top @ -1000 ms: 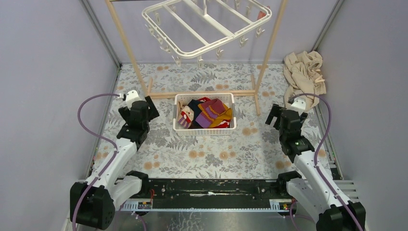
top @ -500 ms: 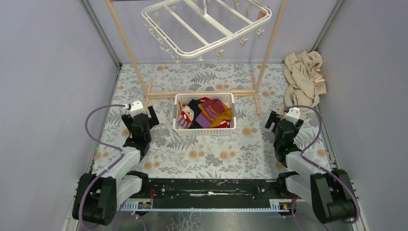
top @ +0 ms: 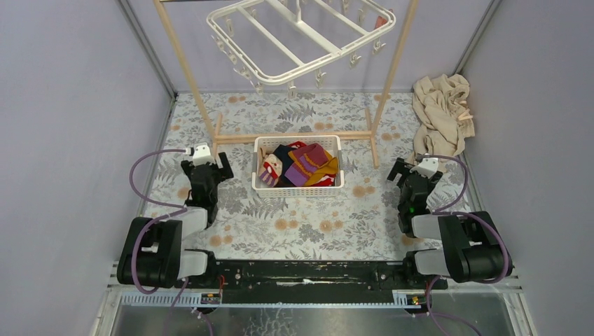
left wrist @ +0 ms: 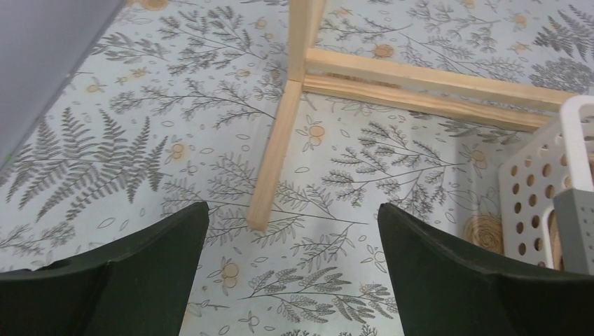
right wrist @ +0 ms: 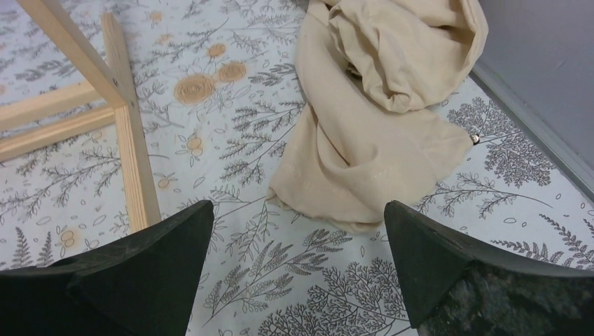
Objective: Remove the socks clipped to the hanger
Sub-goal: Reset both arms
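The white hanger [top: 301, 43] hangs tilted from the wooden pole frame at the back, its clips dangling. A small red piece [top: 379, 22] shows at its far right corner; I cannot tell what it is. Several colourful socks [top: 306, 166] lie piled in the white perforated basket [top: 298, 141]. My left gripper [top: 207, 164] sits low over the table left of the basket, open and empty; the left wrist view shows its fingers wide apart [left wrist: 292, 210] over bare cloth. My right gripper [top: 415, 172] is right of the basket, open and empty [right wrist: 299, 206].
The wooden pole frame's foot [left wrist: 279, 147] lies just ahead of the left gripper, the basket wall [left wrist: 539, 175] to its right. A crumpled beige cloth [right wrist: 378, 126] lies ahead of the right gripper, with another frame foot [right wrist: 133, 164] to its left. Grey walls enclose the table.
Both arms have folded back toward their bases and both grippers have come down closer to the table. Both grippers stay open. Hanger and basket are unchanged.
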Robot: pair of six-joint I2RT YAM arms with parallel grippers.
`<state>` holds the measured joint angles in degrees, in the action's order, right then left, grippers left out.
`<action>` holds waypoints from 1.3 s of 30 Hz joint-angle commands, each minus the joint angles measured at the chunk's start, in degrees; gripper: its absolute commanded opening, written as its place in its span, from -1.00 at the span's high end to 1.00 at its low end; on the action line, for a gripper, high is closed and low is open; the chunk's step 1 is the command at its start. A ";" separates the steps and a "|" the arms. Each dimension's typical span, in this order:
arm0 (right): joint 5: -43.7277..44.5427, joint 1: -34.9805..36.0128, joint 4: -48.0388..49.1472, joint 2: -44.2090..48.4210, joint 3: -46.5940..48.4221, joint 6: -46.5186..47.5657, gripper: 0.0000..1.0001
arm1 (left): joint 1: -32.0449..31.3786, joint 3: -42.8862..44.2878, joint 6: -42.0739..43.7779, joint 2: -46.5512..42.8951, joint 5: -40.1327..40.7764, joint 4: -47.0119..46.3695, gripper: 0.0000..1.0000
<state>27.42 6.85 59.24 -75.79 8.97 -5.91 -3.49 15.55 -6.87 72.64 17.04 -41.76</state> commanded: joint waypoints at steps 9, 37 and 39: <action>1.25 -0.99 17.63 -7.60 -1.51 1.49 -0.99 | 0.74 0.16 2.63 4.22 -8.26 -12.93 -0.97; -12.04 -0.97 13.61 -13.07 3.55 7.49 -0.99 | 1.39 -0.40 3.24 10.98 -13.93 -22.27 -0.97; -12.04 -0.96 13.46 -13.07 3.61 7.49 -0.99 | 1.45 -0.37 3.43 11.16 -14.25 -22.18 -0.97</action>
<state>15.46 6.11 71.00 -88.84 11.05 0.62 -2.50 15.31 -5.34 83.07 3.95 -58.48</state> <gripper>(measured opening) 0.993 0.983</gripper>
